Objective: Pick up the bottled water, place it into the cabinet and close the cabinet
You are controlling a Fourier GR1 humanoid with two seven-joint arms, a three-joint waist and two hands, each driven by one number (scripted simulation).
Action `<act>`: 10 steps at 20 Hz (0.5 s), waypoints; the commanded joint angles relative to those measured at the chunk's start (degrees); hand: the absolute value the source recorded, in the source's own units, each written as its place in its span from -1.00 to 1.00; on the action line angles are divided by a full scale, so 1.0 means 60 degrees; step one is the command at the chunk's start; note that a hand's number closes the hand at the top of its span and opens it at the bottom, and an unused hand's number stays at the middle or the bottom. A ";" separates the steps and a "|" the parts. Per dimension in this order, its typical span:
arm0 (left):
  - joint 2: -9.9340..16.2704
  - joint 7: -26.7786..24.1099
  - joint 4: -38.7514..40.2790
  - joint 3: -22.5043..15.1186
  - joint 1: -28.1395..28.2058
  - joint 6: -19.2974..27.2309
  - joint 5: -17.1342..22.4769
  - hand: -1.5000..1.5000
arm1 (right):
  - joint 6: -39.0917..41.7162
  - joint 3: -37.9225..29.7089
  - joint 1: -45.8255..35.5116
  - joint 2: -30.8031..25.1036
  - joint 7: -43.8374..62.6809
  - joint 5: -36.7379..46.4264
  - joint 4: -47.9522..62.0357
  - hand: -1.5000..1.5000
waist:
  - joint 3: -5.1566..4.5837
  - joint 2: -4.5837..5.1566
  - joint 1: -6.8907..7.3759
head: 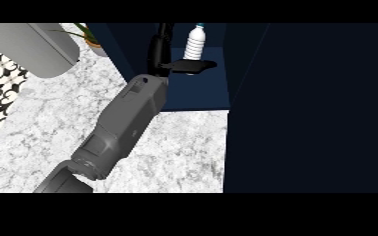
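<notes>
Marble-patterned white and grey worktop [184,145] fills the lower left of the head view, while a dark blue cabinet [203,87] stands open at the top centre, its door [303,110] swung out and covering the whole right side of the view. One grey forearm [122,127] comes in from the lower left edge and stretches diagonally up into the cabinet opening. Judged by its entry on the view's left, this is the left arm. Its black hand [166,62] is inside the cabinet, with the thumb and fingers [201,65] open just below the bottled water [196,42]. The bottle is upright, clear and ribbed, with a white body and a pale blue cap at the top, and it sits within the cabinet's interior against the dark back wall. Whether its base touches the cabinet floor cannot be told, since the hand hides it. At the upper left a grey rounded appliance [40,47] lies on the worktop, with a potted plant [90,37] just beside it near the cabinet's left wall. A black-and-white patterned surface [9,82] shows at the far left edge
</notes>
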 commanded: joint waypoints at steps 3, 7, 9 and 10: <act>-0.0022 0.0396 -0.1679 -0.0657 0.1200 -0.0680 0.0379 -1.00 | -0.0348 -0.0146 -0.0136 -0.0011 0.0796 -0.0457 -0.1023 -1.00 | 0.0002 -0.0042 0.0209; -0.0022 0.0517 -0.3534 -0.1842 0.2481 -0.0847 0.0990 -1.00 | -0.0393 0.0624 0.0322 0.0144 0.0673 0.0261 -0.1245 -1.00 | -0.0005 -0.0111 0.0146; -0.0022 0.0325 -0.4336 -0.2400 0.3299 -0.0932 0.1394 -1.00 | -0.0666 0.0488 -0.0308 0.0175 0.1179 0.0103 -0.1232 -1.00 | -0.0008 -0.0045 0.0221; -0.0022 0.0497 -0.4952 -0.2437 0.3523 -0.0815 0.1058 -1.00 | -0.0511 0.0622 0.0132 0.0272 0.0566 0.0149 -0.0900 -1.00 | 0.0001 -0.0109 0.0276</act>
